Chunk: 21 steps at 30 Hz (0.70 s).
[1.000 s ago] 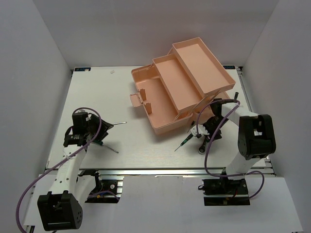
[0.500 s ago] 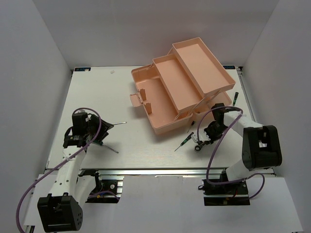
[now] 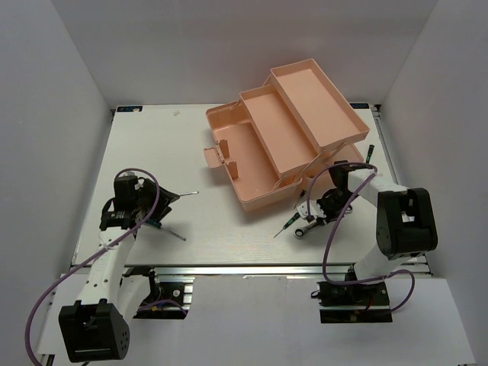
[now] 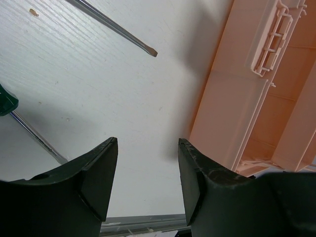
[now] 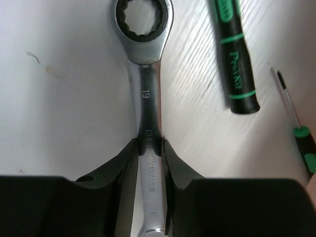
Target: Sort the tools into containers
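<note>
White table (image 3: 152, 145), wrench (image 5: 148, 98) pinched just in front of the toolbox (image 3: 252, 164).
Your right gripper (image 5: 149, 145) clamps the wrench's shank; your left gripper (image 4: 146, 148) hangs wide apart, empty, near a long screwdriver (image 4: 118, 32).

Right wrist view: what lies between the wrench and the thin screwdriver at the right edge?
A dark screwdriver handle with green rings, seen in the right wrist view.
</note>
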Available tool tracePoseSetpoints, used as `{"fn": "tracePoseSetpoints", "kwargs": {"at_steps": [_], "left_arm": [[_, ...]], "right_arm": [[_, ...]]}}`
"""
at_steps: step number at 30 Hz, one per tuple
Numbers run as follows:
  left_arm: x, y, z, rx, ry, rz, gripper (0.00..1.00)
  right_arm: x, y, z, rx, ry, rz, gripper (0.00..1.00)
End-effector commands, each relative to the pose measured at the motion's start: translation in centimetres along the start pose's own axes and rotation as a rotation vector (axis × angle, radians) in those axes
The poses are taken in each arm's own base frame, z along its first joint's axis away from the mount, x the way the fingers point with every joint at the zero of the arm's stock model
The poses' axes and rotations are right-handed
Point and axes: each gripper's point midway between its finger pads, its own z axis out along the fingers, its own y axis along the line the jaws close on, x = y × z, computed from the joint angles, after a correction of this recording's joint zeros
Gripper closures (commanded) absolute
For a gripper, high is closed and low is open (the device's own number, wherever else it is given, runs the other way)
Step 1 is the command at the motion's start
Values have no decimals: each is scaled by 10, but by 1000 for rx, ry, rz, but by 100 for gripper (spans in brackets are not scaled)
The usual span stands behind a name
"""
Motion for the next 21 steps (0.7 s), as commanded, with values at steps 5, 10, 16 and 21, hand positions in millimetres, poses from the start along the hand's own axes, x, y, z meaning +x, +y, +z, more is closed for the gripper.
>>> {"fn": "tracePoseSetpoints", "kwargs": {"at_steps": [5, 10, 16, 21], "left_arm": [[-5, -12, -6, 42, -19, 5, 38], [-4, -12, -6, 48, -17, 2, 38], [-4, -13, -5, 49, -13, 6, 38], [-5, -15, -5, 62, -15, 9, 38]], "right_arm": [[-49, 0, -11, 40, -201, 92, 100], [-57, -4, -19, 105, -213, 112, 100], [-69, -14, -32, 166, -248, 108, 100], [-83, -24, -46, 194, -301, 122, 100]]}}
